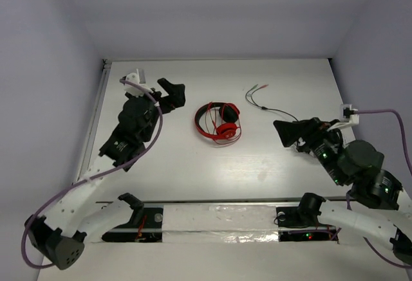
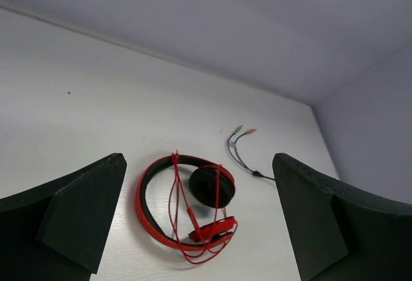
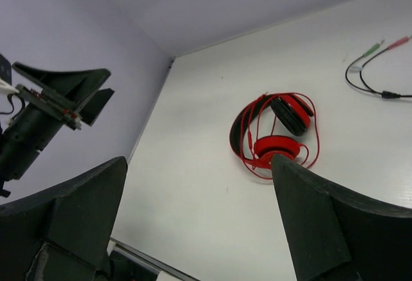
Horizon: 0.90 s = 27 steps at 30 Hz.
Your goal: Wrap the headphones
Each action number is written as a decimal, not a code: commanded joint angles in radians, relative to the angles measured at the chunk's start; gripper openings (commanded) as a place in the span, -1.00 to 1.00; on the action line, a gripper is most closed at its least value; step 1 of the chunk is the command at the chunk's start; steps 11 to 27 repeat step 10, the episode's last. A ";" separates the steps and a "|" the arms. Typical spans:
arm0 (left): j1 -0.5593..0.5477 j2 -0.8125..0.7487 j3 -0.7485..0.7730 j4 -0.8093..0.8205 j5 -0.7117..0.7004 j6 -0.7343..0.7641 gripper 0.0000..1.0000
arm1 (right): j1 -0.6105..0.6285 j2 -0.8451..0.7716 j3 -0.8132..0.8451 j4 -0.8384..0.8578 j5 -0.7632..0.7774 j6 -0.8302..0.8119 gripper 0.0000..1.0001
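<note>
Red headphones (image 1: 218,123) are lying on the table (image 1: 193,165), their cable (image 2: 175,197) looping over them, between your left gripper (image 1: 175,96) and right gripper (image 1: 285,134). They are touching neither. Both grippers are hanging spread wide, gripping nothing.

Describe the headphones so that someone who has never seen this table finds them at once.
Start at the white table and look near its middle. There lie the headphones: a red band lined in black, round cups, and a thin red cable looped over them. They are the only red thing there; the thin dark cable to their right has small green and pink plugs and no cups.
</note>
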 commanded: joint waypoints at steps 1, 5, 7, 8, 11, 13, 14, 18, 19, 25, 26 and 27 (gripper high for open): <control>0.007 -0.098 -0.016 -0.059 0.042 -0.006 0.98 | -0.006 -0.057 0.061 0.011 0.010 -0.047 0.99; 0.007 -0.212 0.004 -0.081 0.099 0.023 0.98 | -0.006 -0.100 0.076 0.015 0.010 -0.070 0.99; 0.007 -0.256 0.011 -0.082 0.120 0.044 0.98 | -0.006 -0.102 0.087 0.015 0.007 -0.074 0.99; 0.007 -0.265 0.010 -0.081 0.123 0.049 0.98 | -0.006 -0.093 0.090 0.020 0.003 -0.078 0.99; 0.007 -0.267 0.026 -0.096 0.116 0.055 0.98 | -0.006 -0.074 0.097 0.023 -0.001 -0.077 0.99; 0.007 -0.267 0.026 -0.096 0.116 0.055 0.98 | -0.006 -0.074 0.097 0.023 -0.001 -0.077 0.99; 0.007 -0.267 0.026 -0.096 0.116 0.055 0.98 | -0.006 -0.074 0.097 0.023 -0.001 -0.077 0.99; 0.007 -0.267 0.026 -0.096 0.116 0.055 0.98 | -0.006 -0.074 0.097 0.023 -0.001 -0.077 0.99; 0.007 -0.267 0.026 -0.096 0.116 0.055 0.98 | -0.006 -0.074 0.097 0.023 -0.001 -0.077 0.99; 0.007 -0.267 0.026 -0.096 0.116 0.055 0.98 | -0.006 -0.074 0.097 0.023 -0.001 -0.077 0.99; 0.007 -0.267 0.026 -0.096 0.116 0.055 0.98 | -0.006 -0.074 0.097 0.023 -0.001 -0.077 0.99; 0.007 -0.267 0.026 -0.096 0.116 0.055 0.98 | -0.006 -0.074 0.097 0.023 -0.001 -0.077 0.99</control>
